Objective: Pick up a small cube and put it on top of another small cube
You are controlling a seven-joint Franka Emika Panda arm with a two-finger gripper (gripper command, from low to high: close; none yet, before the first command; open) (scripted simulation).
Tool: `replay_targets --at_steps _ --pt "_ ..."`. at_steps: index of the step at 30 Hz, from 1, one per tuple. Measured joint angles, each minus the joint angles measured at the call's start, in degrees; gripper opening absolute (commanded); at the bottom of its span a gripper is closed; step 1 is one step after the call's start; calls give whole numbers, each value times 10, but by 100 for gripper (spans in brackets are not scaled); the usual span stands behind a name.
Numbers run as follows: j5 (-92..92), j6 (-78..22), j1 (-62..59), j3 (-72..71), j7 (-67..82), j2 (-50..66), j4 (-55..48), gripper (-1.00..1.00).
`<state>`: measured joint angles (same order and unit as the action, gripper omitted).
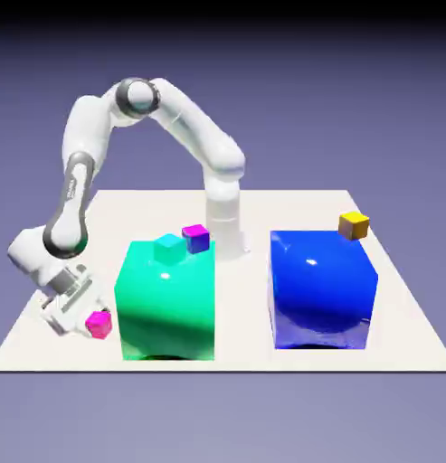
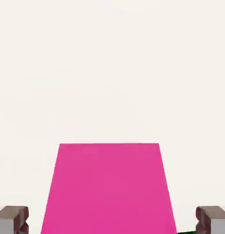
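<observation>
The small magenta cube (image 1: 99, 323) rests on the white table (image 1: 407, 344) at the exterior view's lower left, just beside the big green block. My gripper (image 1: 88, 316) is tilted down over it. In the hand view the cube (image 2: 109, 187) fills the lower middle, between the grey fingertips (image 2: 13, 220) at both bottom corners. A thin strip of table shows between the cube and each tip, so the jaws stand open around it. The other small cube (image 1: 354, 224), orange with a yellow top, sits at the big blue block's far right corner.
A big glossy green block (image 1: 167, 303) stands right beside the magenta cube. On its far edge are a tiny teal cube (image 1: 169, 249) and a tiny purple cube (image 1: 196, 238). A big glossy blue block (image 1: 321, 289) stands to the right.
</observation>
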<state>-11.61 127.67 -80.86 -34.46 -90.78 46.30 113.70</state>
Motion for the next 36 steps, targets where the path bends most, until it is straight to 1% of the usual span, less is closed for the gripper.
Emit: replay_targets --at_steps 5,7,13,19,21,33,36 --pt "-96 -104 71 96 62 -95 -31 -100" --pt "-96 -132 55 66 104 -128 -41 -100" --pt "-128 -221 60 -33 182 -252 -44 -100" --pt "-202 -285 163 -110 144 -377 3 -100" --pt "-227 -307 215 -136 131 -419 19 -100" --pt "-374 -436 404 -289 55 -667 114 -100" --pt "-376 -422 439 -265 33 -657 125 -100"
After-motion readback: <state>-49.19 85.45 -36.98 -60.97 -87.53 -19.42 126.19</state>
